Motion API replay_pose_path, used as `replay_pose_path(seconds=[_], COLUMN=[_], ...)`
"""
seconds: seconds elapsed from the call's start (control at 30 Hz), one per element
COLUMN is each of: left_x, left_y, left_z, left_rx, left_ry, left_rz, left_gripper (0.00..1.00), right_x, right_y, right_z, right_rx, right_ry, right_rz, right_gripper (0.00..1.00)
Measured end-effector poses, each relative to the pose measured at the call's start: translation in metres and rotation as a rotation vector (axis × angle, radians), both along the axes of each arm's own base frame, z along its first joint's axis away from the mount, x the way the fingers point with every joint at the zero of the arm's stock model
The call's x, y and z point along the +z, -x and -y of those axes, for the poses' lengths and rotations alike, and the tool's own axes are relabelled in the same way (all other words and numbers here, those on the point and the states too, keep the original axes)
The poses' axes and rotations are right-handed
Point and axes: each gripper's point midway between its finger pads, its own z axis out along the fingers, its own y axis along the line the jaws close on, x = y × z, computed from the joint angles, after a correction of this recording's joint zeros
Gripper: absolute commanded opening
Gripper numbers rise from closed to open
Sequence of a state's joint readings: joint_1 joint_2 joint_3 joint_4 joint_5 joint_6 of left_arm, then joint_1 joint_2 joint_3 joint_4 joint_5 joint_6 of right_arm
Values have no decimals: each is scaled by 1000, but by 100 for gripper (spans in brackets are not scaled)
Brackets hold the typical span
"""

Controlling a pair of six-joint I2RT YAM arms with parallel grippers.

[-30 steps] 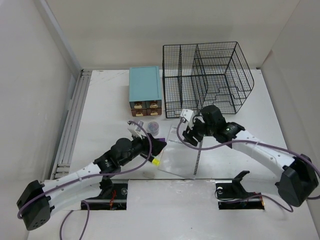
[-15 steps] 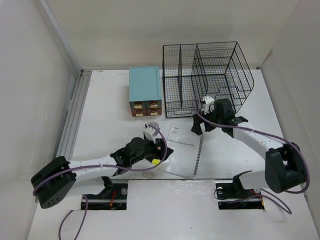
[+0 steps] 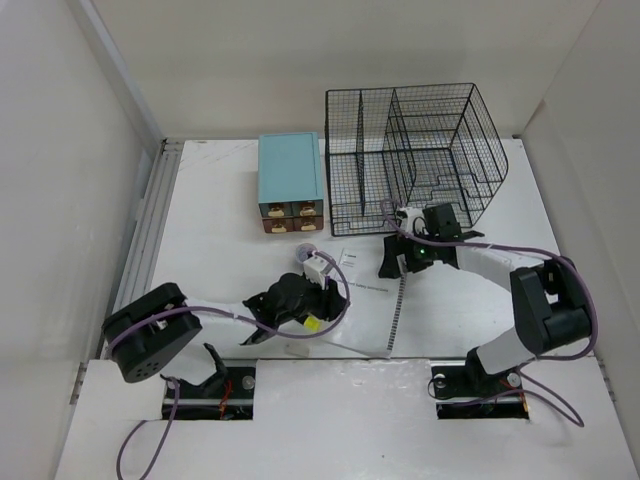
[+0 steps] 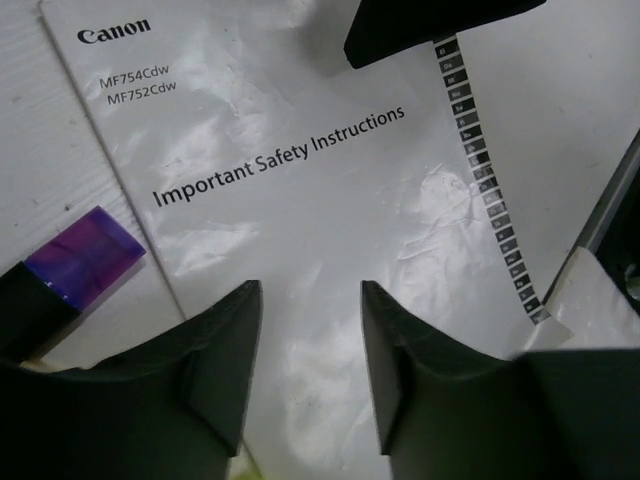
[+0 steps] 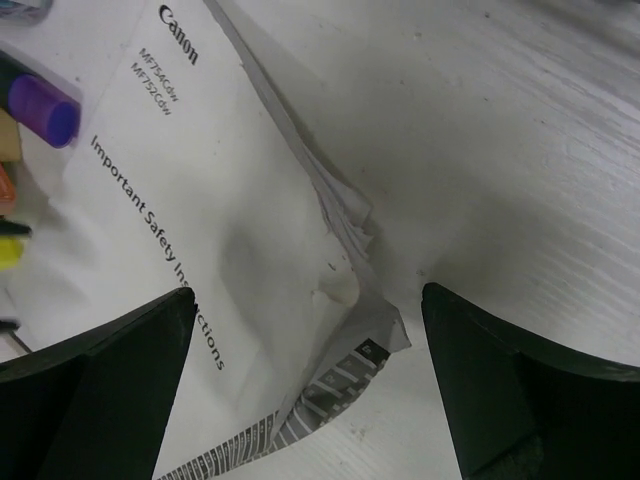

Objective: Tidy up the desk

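The left gripper [image 4: 310, 292] is hanging with its two matte black fingers [image 4: 205, 375] spread apart and nothing between them, just above a Canon safety booklet [image 4: 300, 200]; the booklet is lying flat in a crinkled, glossy clear plastic sleeve that is catching the light in patches; a column of small black-and-white index tabs [image 4: 490, 185] is running down one edge. A translucent purple marker cap is showing beside the left finger, the marker's black body in plain view; a black shape at the top of this view is cut off and cannot be identified.

The right gripper [image 5: 308, 295] is standing wide open, its dark fingers [image 5: 95, 390] framing the booklet's bent, dog-eared corner without touching it; a purple-capped marker [image 5: 45, 110] is lying at the edge, with orange and yellow items beside it cropped too far to name.

The desk [image 3: 215, 230], flat, white and faintly streaked, is lying under everything, its metal rail [image 3: 140, 250] running along the left side; at the back a teal drawer box [image 3: 291, 175] is sitting just beside a black wire-mesh rack [image 3: 415, 150].
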State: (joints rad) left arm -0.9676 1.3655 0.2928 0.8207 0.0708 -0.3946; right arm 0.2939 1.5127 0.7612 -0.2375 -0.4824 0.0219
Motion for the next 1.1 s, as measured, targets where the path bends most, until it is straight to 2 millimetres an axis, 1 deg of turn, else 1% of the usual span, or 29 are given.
replay_pose_path(seconds=[0.07,0.1,0.13,0.2,0.23,0.27,0.37,0.4,0.47,0.5,0.57,0.6,0.67,0.8,0.83,0.9,0.97,1.07,1.1], left_x=[-3,-5,-7,-13,-16,-18,-25,-27,-29,-29,-29,-29,-29,-29,-28,-24,-15,8,21], left_y=[-2,-3,-4,-5,-6,-6,-7,-7,-9,-10,-13,-14,-15,-16,-17,-15,-14,-12,-12], left_z=[4,6,8,13,15,17,21,23,28,32,38,41,48,54,54,56,58,56,54], left_rx=[-3,-7,-9,-15,-18,-22,-29,-30,-37,-42,-48,-51,-62,-72,-74,-85,-92,-92,-90], left_ry=[-3,-6,-10,-19,-23,-26,-33,-37,-35,-31,-25,-22,-11,6,10,26,47,73,89], left_rz=[-4,-5,-9,-21,-26,-33,-48,-53,-60,-62,-66,-68,-74,-86,-89,-94,-89,-75,-63], left_gripper=[29,27,23,22,20,20,20,19,18,18,17,17,17,17,27,52,69,78,80], right_x=[1,1,1,1,1,1,0,0,3,7,16,21,28,35,37,41,46,59,66], right_y=[0,0,1,2,2,3,6,6,6,6,6,6,6,10,11,12,13,9,7], right_z=[-3,-5,-7,-9,-10,-11,-11,-11,-11,-12,-13,-14,-15,-16,-16,-16,-17,-19,-19], right_rx=[8,14,20,26,28,30,33,32,27,25,26,28,30,42,45,61,81,125,145], right_ry=[-18,-28,-38,-49,-54,-58,-63,-65,-71,-79,-97,-104,-115,-131,-135,-140,-140,-137,-134], right_rz=[-5,-9,-13,-22,-27,-32,-45,-44,-41,-33,-13,-2,15,24,25,36,41,68,85], right_gripper=[99,97,92,86,81,69,48,36,23,14,6,0,0,0,0,0,0,0,0])
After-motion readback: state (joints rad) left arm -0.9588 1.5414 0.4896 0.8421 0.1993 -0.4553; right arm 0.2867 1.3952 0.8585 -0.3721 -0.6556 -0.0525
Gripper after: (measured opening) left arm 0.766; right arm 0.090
